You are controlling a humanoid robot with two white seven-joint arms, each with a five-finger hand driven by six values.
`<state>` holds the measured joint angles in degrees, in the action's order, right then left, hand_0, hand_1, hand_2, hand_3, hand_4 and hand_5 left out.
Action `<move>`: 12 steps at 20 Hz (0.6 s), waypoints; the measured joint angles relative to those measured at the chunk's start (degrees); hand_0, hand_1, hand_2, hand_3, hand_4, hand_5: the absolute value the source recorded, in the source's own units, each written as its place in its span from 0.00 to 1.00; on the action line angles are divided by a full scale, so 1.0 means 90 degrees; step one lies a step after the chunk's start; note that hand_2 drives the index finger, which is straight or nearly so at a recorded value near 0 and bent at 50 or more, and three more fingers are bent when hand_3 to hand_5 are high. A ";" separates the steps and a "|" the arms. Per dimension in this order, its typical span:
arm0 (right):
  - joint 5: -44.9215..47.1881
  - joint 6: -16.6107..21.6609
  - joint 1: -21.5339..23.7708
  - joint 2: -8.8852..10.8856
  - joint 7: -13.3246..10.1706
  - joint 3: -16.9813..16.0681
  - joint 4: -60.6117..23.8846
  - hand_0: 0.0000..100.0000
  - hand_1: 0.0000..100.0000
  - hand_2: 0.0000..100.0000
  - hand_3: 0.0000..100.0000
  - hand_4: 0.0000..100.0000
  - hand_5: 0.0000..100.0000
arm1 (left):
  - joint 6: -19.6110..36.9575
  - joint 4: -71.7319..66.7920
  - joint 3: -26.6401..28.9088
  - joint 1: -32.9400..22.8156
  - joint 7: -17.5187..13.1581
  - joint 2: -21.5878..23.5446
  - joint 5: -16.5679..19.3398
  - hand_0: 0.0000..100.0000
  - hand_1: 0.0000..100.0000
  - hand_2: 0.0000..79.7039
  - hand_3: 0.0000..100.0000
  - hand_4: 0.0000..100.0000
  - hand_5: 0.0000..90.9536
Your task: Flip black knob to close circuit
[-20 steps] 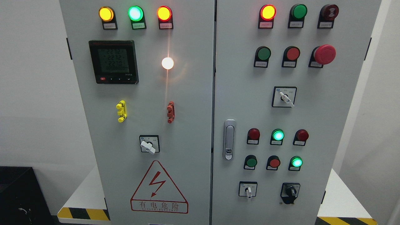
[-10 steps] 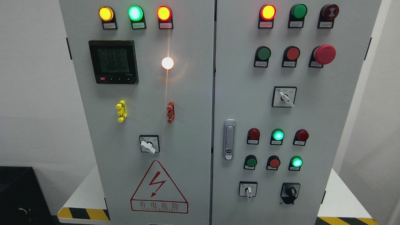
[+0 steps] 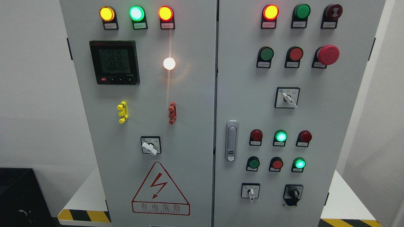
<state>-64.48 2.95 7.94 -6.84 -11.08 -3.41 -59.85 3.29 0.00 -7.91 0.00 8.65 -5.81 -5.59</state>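
Observation:
The black knob [image 3: 294, 193] sits at the lower right of the right door of a grey electrical cabinet [image 3: 195, 104], on a black square plate. Its handle points roughly straight up and down. To its left is a white selector switch [image 3: 250, 191]. Neither of my hands nor arms shows in the head view.
The right door carries several red and green buttons, a red mushroom stop button [image 3: 327, 55], a white selector switch [image 3: 289, 98] and a metal door handle [image 3: 231, 140]. The left door has a meter [image 3: 114, 62], lit lamps, a white switch [image 3: 150, 146] and a warning triangle [image 3: 160, 189]. A black box [image 3: 19, 195] stands at lower left.

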 measured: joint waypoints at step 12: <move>-0.0643 -0.0512 -0.0157 -0.0001 0.0193 0.0061 -0.1522 0.00 0.00 0.93 1.00 0.94 0.99 | 0.0000 0.0000 0.0000 0.0000 0.0000 0.0000 -0.0001 0.12 0.56 0.00 0.00 0.00 0.00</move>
<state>-70.27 -1.65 6.53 -6.85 -9.34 -2.86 -73.55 3.29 0.00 -7.91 0.00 8.66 -5.81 -5.60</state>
